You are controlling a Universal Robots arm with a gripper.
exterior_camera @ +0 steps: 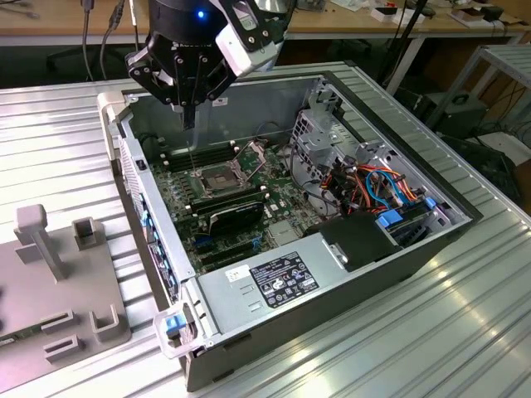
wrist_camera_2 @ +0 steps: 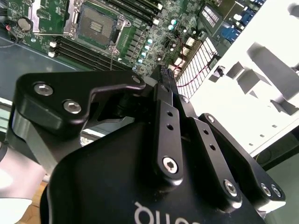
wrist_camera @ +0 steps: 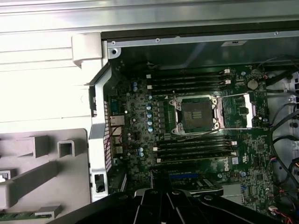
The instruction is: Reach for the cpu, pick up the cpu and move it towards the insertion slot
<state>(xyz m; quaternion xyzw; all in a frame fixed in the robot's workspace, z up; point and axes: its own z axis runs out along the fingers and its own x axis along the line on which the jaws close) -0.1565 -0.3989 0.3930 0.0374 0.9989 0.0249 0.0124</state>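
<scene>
Gripper (exterior_camera: pixel 189 123) is pinched narrow above the insertion slot (exterior_camera: pixel 214 178); it doesn't hold the cpu. Come in tilted and you'll gouge that slot or snag its frame plate (wrist_camera: pixel 253 109).

You see your gripper (wrist_camera_2: pixel 164 73), fingers pressed together, poised over the green motherboard (wrist_camera_2: pixel 135 44), close to the open insertion slot (wrist_camera_2: pixel 96 22).

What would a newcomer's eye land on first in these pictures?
The open computer case sits in the middle of the exterior view, its green motherboard laid bare. The black gripper hangs above the board, close to the insertion slot, whose silver frame plate is swung open beside its dark square centre.
</scene>
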